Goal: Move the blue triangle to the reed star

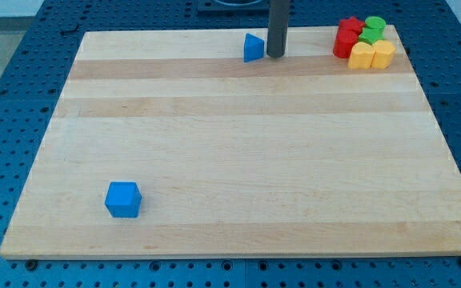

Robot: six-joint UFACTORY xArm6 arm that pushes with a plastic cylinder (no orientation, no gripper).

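Note:
The blue triangle (253,48) stands near the view's top edge of the wooden board (238,160), a little right of centre. My tip (275,55) is just to the right of it, close beside it; I cannot tell if they touch. The red star (350,26) sits at the view's top right, in a tight cluster of blocks, well to the right of my tip.
The cluster at the top right also holds a red block (344,44), a green star (370,36), a green cylinder (374,24) and two yellow blocks (361,56) (382,54). A blue cube (123,199) lies at the bottom left.

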